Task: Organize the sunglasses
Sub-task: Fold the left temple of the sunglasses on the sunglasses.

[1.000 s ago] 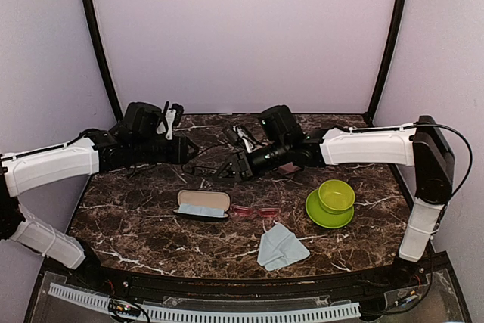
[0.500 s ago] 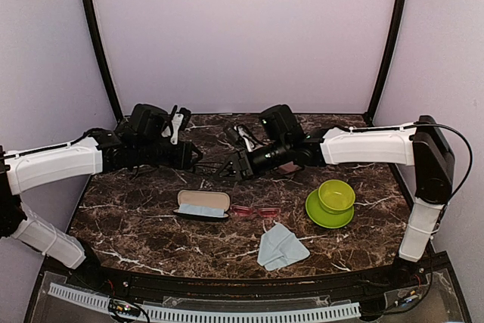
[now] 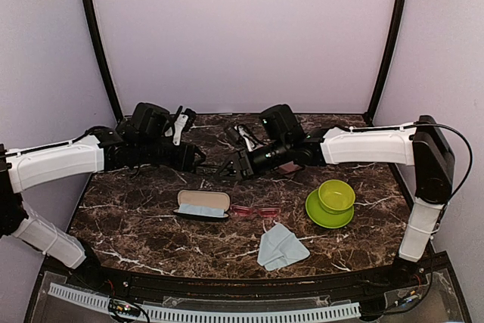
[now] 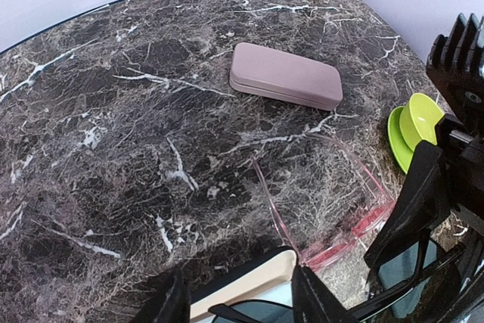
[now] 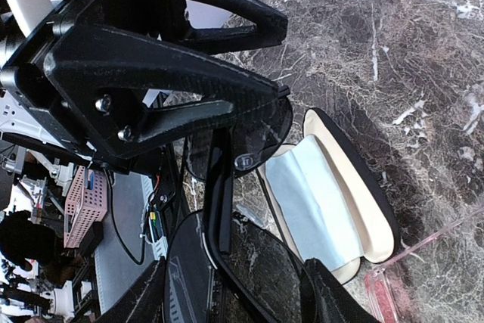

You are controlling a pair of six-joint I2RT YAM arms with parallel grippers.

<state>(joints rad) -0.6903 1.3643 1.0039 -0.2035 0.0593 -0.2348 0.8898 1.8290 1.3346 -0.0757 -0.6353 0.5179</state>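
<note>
- Light blue cloth (image 3: 280,247): it is lying loose on the marble table (image 4: 113,149), nearest the arm bases and right of centre.
- Red-pink sunglasses (image 3: 255,211): the pair is resting on the table just beyond the cloth. Its temples are unfolded, and it is lying just beside the right end of the open case.
- Open case (image 3: 212,197): it is lying left of the red-pink pair with its lid back, showing a cream lining. A second light blue folded cloth (image 5: 310,187) is lying inside it.
- Green cup (image 3: 336,196): it is standing on a green saucer (image 3: 318,215), to the right of the red-pink pair and apart from it.
- Right gripper (image 3: 228,169): it is reaching in from the right above the open case. It is pinching the black sunglasses (image 5: 193,285) and holding them off the table.
- Black sunglasses: the pair is hanging over the open case, between the two grippers, with its dark lenses showing in both wrist views.
- Left gripper (image 5: 284,60): it is reaching in from the left to meet the right one. Its fingers are standing spread, with part of the black frame between them. Whether they are touching the frame cannot be told.
- Closed pink case (image 4: 286,75): it is lying flat on the table farther back, beyond the red-pink pair.
</note>
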